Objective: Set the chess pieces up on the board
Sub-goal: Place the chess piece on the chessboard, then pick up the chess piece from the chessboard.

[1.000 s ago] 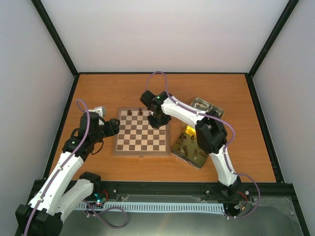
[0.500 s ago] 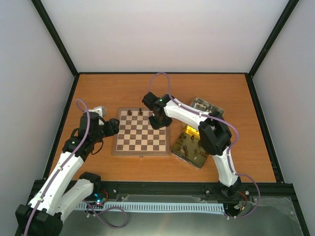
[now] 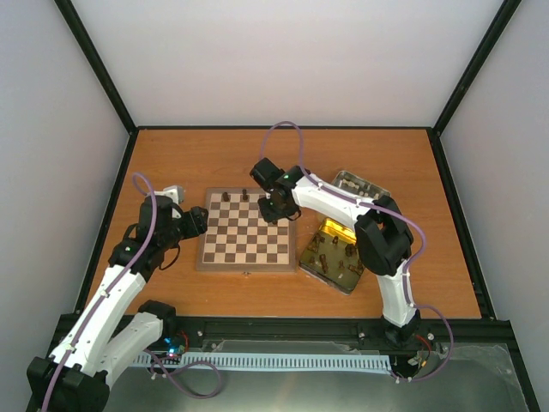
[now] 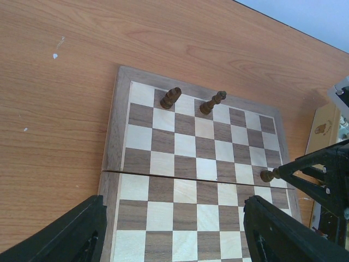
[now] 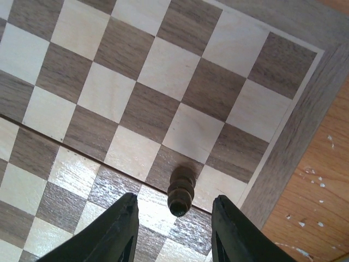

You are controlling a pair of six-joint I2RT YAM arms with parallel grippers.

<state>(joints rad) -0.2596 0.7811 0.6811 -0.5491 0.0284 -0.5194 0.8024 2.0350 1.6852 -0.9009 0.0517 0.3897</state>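
Brown chess piece (image 5: 181, 192) on board (image 5: 163, 71) | right end effector (image 5: 174, 201) parted around it; left end effector (image 4: 173, 202) parted

Light: bright and even, falling from overhead in all your views. Shadows: faint and soft-edged on the table (image 3: 214, 154). Glare: you get a white sheen on the nearer squares of the board (image 5: 71, 169) in the right wrist view. Focus: wrist views crisp; top view soft in small detail.

Board (image 4: 185, 164) middle: bare squares, my hands pass freely.
Far row: left dark piece (image 4: 170, 97) and taller dark piece (image 4: 212, 102) block me.
Right edge: lone dark piece (image 5: 181, 192) stands between my right hand (image 5: 174, 203) fingers, untouched.
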